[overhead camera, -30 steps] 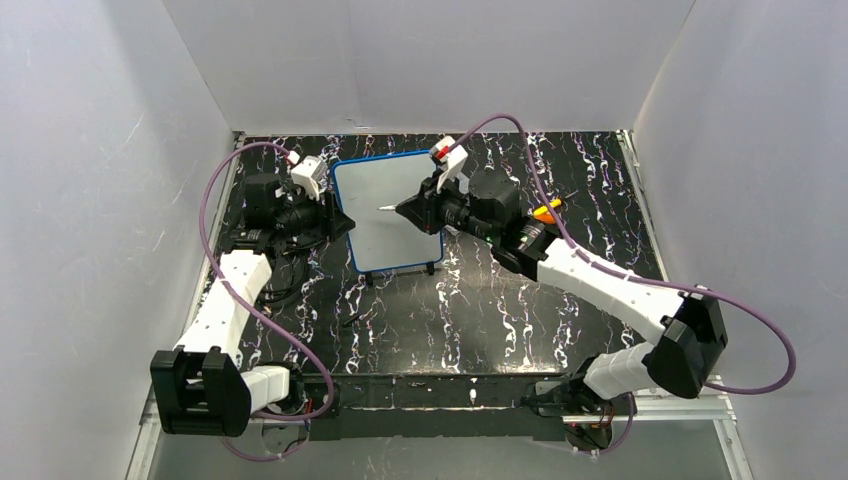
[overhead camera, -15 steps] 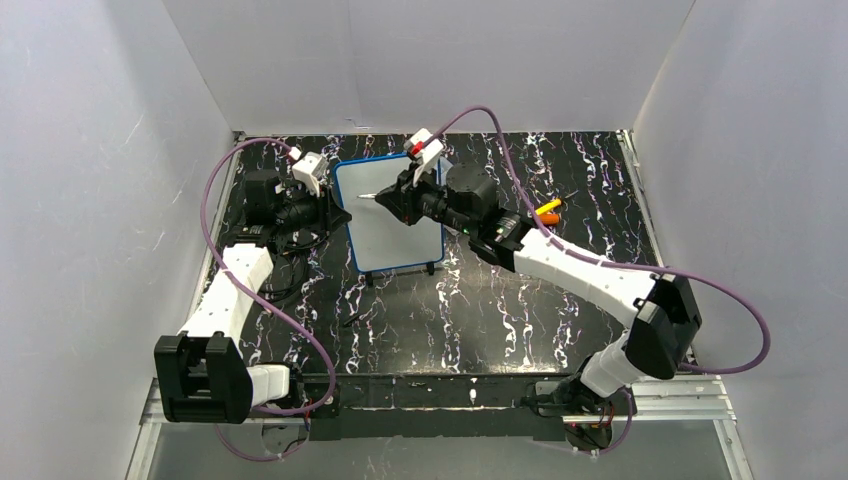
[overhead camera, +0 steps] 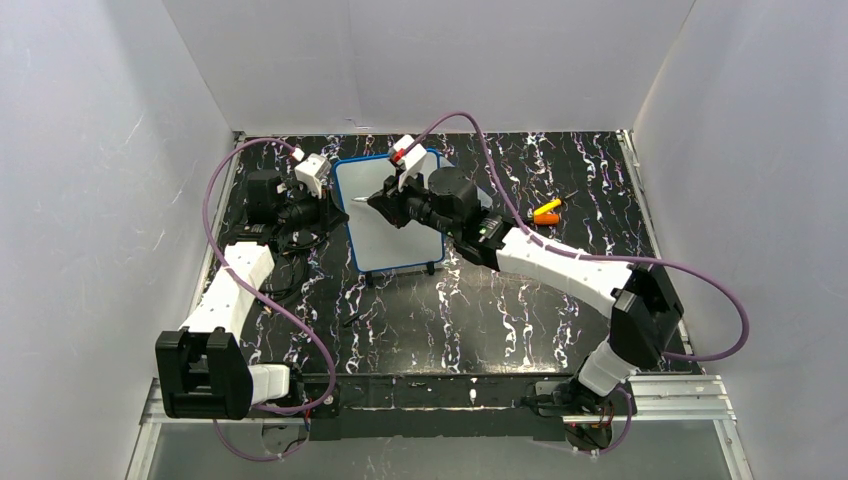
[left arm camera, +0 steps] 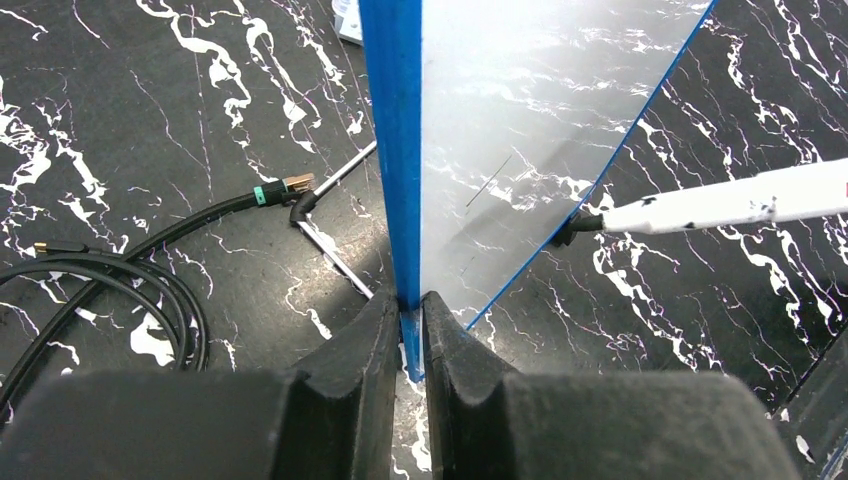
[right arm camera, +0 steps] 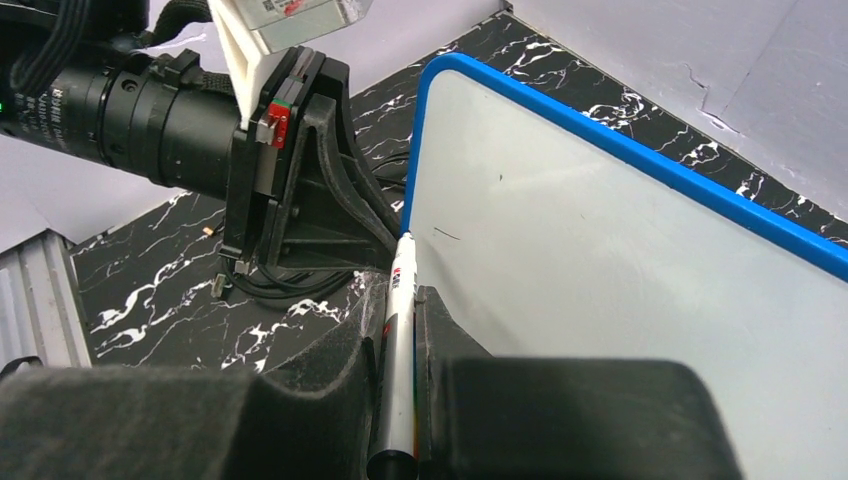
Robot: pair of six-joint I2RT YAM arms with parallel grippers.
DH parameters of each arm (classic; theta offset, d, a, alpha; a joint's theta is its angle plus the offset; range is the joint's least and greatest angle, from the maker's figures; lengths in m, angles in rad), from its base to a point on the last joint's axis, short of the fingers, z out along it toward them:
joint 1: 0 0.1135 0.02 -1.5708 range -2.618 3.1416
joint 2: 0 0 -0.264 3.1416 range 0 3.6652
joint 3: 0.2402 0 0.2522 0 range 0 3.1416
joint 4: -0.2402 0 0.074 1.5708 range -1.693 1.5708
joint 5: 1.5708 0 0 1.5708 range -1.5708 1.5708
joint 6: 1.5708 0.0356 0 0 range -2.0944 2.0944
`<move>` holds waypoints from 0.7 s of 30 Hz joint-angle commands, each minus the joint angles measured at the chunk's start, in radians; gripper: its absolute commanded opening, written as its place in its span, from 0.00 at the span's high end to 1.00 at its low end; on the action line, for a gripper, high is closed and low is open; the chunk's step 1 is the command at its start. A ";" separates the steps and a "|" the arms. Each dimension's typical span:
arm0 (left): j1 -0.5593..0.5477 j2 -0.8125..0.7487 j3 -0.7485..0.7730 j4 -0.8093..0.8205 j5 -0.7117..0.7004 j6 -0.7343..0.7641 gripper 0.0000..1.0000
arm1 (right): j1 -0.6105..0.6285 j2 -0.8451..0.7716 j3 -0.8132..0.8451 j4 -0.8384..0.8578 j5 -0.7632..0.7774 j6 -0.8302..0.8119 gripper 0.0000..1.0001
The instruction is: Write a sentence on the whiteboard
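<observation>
Whiteboard (overhead camera: 392, 225) is stood upright on the desk (overhead camera: 500, 320), and its blue frame (left arm camera: 392, 150) is pinched between the left jaws, which are closed tight on it. A marker (right arm camera: 400, 330) is clamped in the right jaws, with its tip pointed ahead of them at the board's upper corner, near the left jaws. Just beyond the tip one short black stroke (right arm camera: 447, 235) is seen; no words are written yet. Whether the tip is touching the face cannot be told.

Light, even pressure is called for, since the board is gripped at one edge only and could be pushed back or twisted. The left grip should be held firm while the marker is drawn away from it across the face. Room should be left below for further lines.
</observation>
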 commanded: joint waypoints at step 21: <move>0.001 -0.016 0.000 -0.023 -0.003 0.046 1.00 | 0.007 0.066 0.092 0.086 0.071 -0.039 0.99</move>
